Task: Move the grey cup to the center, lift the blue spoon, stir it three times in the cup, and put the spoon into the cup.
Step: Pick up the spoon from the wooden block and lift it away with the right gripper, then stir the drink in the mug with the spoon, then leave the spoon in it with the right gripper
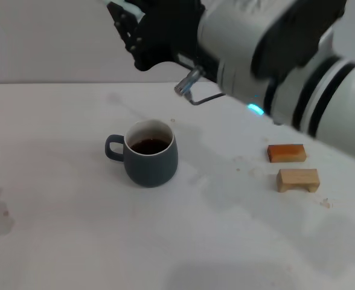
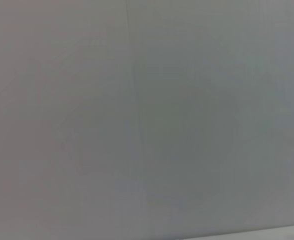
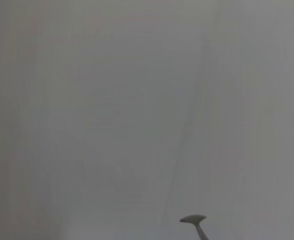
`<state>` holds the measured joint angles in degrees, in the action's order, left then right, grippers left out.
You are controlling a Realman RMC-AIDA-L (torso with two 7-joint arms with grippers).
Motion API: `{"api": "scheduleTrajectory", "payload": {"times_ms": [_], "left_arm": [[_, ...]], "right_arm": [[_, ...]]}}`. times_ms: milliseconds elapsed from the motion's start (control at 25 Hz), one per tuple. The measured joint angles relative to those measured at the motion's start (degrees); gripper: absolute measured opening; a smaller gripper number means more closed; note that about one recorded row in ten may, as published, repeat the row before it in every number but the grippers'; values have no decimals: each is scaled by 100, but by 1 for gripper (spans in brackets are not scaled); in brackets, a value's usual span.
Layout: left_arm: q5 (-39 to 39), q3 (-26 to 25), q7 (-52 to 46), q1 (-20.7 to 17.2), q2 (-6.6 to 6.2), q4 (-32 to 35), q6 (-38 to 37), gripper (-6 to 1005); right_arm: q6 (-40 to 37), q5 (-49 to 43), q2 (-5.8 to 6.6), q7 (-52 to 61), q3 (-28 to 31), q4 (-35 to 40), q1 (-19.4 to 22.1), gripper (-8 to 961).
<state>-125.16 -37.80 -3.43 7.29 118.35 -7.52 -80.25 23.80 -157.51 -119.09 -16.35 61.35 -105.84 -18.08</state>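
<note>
Item 1: dark slate-grey rounded ceramic mug (image 1: pixel 151 154), white inside, holding dark brown liquid, upright on the white tabletop (image 1: pixel 75 241), loop handle toward the robot's left.

Item 2: small spoon (image 3: pixel 194 220); in the right wrist view only its silver bowl and a short stub of stem show against a plain grey background. It is held in the right gripper, higher than the mug.

Item 3: right gripper (image 1: pixel 132 27), black, raised high above and behind the mug; its claw is closed on the spoon.

Item 4: 2 wooden blocks, 1 orange-brown (image 1: pixel 286 153), 1 pale (image 1: pixel 297 179), near each other, well apart from the mug.

Item 5: left gripper, out of view.
</note>
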Motion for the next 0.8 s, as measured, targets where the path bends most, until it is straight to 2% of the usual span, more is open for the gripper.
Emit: {"api": "scheduleTrajectory", "payload": {"times_ms": [120,160,200,360,560,800], "left_arm": [[0,-19,0,-1,-4,0,-31,-2],[1,-23,0,-5,-9,0,-62,-2],[1,-23,0,-5,-9,0,-62,-2],[9,-37,0,-9,-14,0,-99,-2],[12,-41,0,-15,-15,2,-147,-2],[12,-41,0,-19,-15,5,-150,-2]], "right_arm": [[1482,211,9,385,532,-513,-266,160],[2384,230,8,538,864,-848,-449,160],[2384,230,8,538,864,-848,-449,160],[3995,549,11,640,1537,-1007,-942,160],[4919,639,8,771,1748,-1005,-1119,160],[5515,549,13,910,1764,-1004,-1199,161]]}}
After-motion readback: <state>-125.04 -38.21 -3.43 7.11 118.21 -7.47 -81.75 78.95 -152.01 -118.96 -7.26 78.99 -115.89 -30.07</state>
